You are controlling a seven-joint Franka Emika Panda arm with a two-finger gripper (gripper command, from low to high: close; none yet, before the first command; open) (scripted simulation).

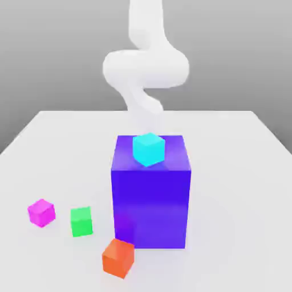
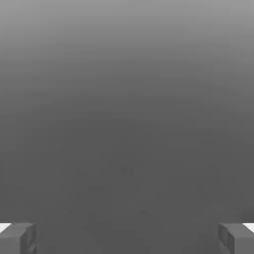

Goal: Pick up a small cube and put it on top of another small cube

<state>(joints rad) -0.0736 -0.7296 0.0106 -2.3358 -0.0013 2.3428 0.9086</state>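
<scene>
I see the jaws spread wide, holding nothing. The pink cube (image 1: 41, 212) sits on the counter (image 1: 239, 188) beside the green cube (image 1: 81, 221).

The white arm (image 1: 145, 68) curls upright, its gripper (image 2: 127, 238) jaws spread wide apart, holding nothing.

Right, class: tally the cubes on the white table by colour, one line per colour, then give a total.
Magenta-pink small cube: 1
Green small cube: 1
Orange-red small cube: 1
Cyan small cube, on top of the big block: 1
Blue-violet big block: 1
Total: 5
</scene>
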